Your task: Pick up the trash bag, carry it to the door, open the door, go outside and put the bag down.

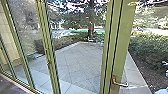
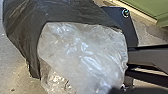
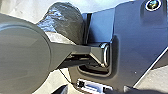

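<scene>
Plainly, a dark trash bag (image 2: 23,27) near the left tool (image 2: 126,90), its grip impossible to tell.

No legible text, label, brand name, number or sign is identifiable on the glazed door and frames, on the paved area beyond them, or on any surface in either wrist view.

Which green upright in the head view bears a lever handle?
The broad upright farthest right: a metal lever handle juts from it, low down. The slimmer uprights farther left show none.
</scene>
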